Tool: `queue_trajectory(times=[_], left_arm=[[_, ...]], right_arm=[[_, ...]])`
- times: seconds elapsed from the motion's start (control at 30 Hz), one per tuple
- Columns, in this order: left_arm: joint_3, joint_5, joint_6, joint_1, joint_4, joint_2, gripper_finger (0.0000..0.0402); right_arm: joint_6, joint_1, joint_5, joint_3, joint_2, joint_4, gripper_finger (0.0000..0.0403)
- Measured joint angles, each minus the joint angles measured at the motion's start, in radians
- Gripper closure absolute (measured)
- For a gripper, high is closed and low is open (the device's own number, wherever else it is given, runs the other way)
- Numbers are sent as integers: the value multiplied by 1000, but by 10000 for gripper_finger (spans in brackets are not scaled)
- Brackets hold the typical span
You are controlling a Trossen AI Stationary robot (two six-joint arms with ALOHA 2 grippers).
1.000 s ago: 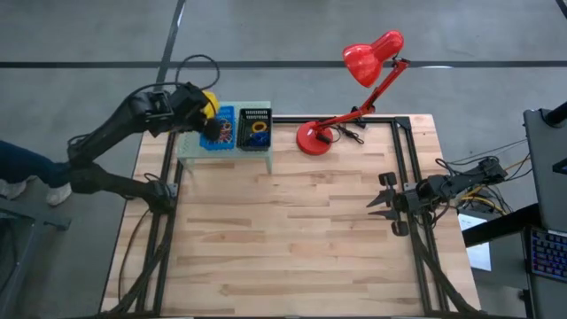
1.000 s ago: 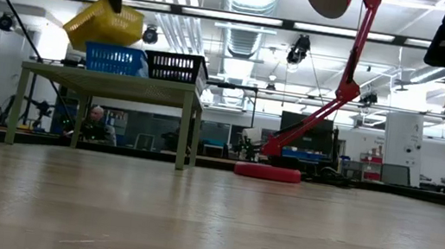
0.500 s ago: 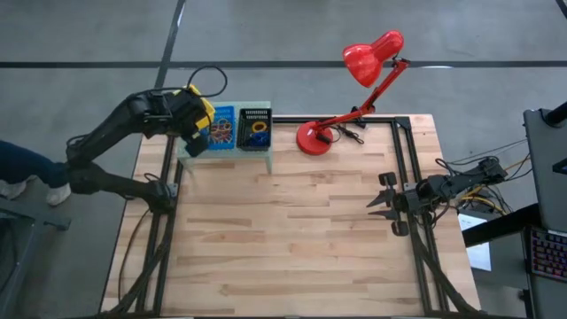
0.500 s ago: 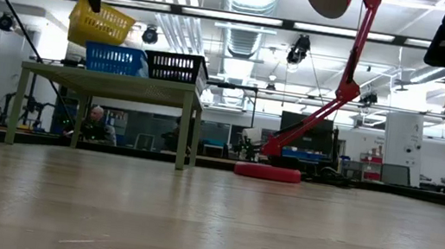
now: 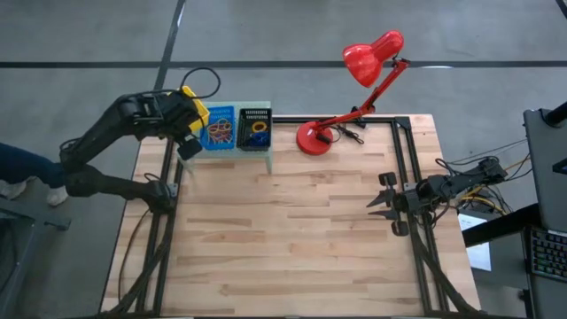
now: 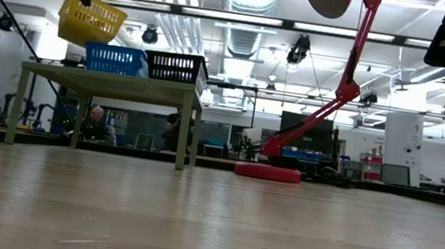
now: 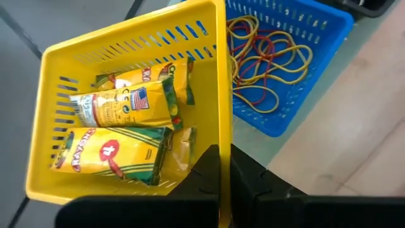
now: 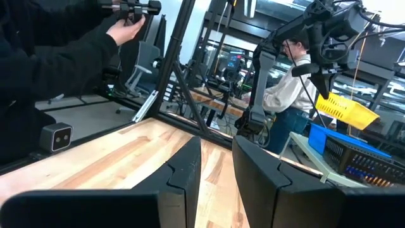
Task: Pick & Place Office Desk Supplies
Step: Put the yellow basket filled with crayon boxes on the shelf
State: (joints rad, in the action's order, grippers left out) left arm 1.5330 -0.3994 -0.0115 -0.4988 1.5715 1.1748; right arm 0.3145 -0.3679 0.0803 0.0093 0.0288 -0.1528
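- The wooden table [image 5: 292,230] is made of pale butcher-block planks, with a black metal frame along its left and right sides.
- A pale green shelf [image 5: 226,155] stands on legs at the far left corner of the table.
- On the shelf sit a blue basket [image 5: 219,129] holding rubber bands [image 7: 266,57], and just beside it a black basket [image 5: 256,128].
- The red desk lamp [image 5: 314,137] rests its round base on the table's far edge, near the shelf.
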Motion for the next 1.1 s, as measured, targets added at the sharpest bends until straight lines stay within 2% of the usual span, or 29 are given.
queue_trajectory(times=[0.23, 0.47, 0.63, 0.83, 1.1], left_arm=[[-2, 66, 18, 0, 0, 7, 391], [-2, -58, 1, -1, 0, -15, 391], [-2, -55, 17, 0, -1, -28, 391], [-2, -99, -65, -7, 0, -35, 391], [-2, -117, -55, -70, 0, -34, 391]], right_arm=[[0, 0, 0, 0, 0, 0, 316], [0, 0, 0, 0, 0, 0, 316], [0, 0, 0, 0, 0, 0, 316], [0, 0, 0, 0, 0, 0, 316], [0, 0, 0, 0, 0, 0, 316]])
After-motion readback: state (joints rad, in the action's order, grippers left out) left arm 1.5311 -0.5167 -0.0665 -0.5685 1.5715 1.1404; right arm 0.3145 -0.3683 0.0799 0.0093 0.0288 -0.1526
